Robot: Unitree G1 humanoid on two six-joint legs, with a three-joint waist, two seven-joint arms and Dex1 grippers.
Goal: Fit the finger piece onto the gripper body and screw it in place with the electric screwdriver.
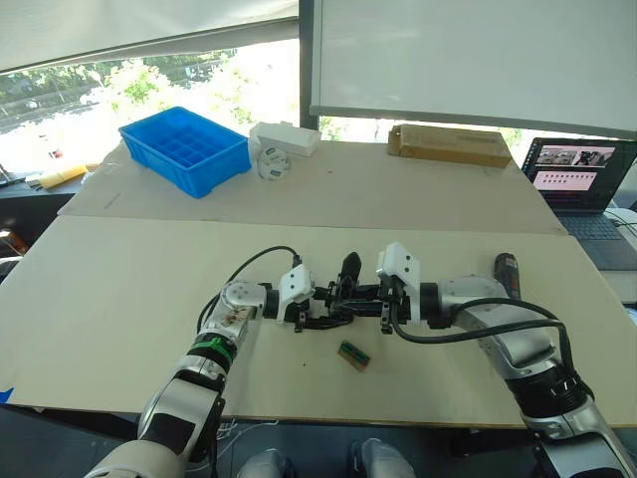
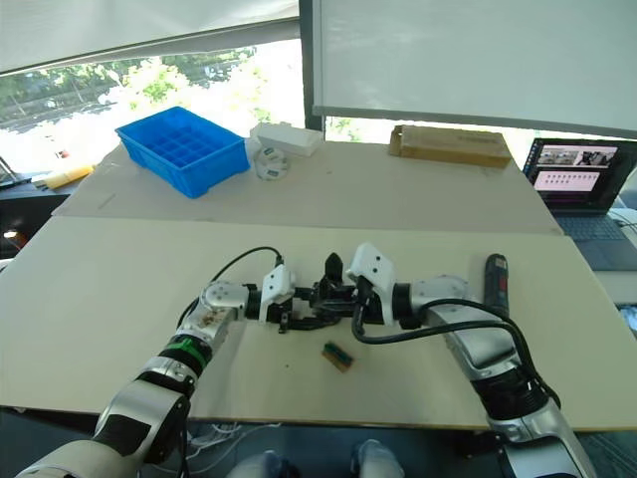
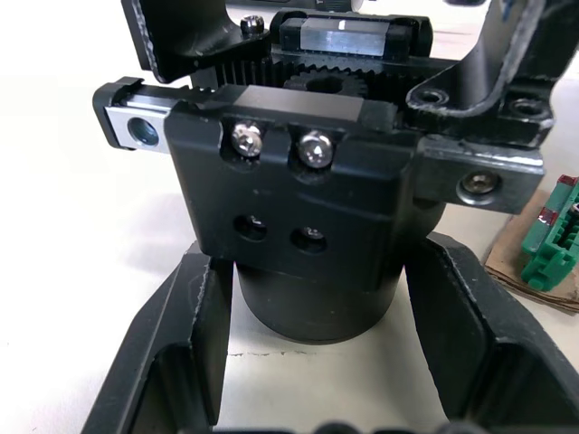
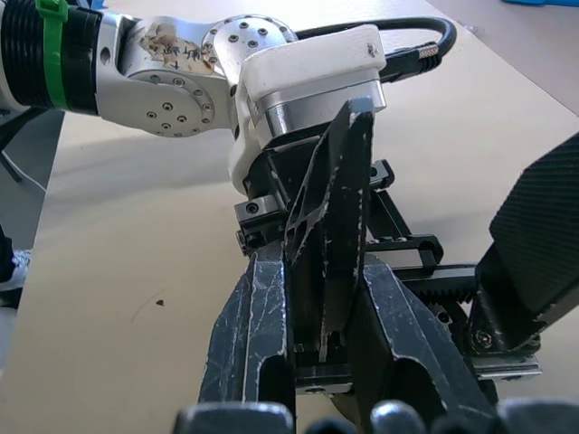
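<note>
Black plastic on black metal makes this a low-contrast assembly, and alignment is the point to watch. The gripper body stands on its round base at the near middle of the table, the left gripper clasping it from the left, a finger on either side of the base. The right gripper comes in from the right with its fingers closed narrow on the finger piece, held against the near side of the body. Two screws sit in the body's face; two holes below them are open.

The electric screwdriver lies on the table to the right, beyond the right arm, well apart from the work. A small green-and-brown block rests just near of both grippers.

Judgement: the step in hand is seating the piece. Recommended practice:
- keep the left hold firm so the body cannot rotate
- slide the piece squarely along its rail until the holes line up
- do not release the piece before it sits flush, since fetching the screwdriver will free that arm
</note>
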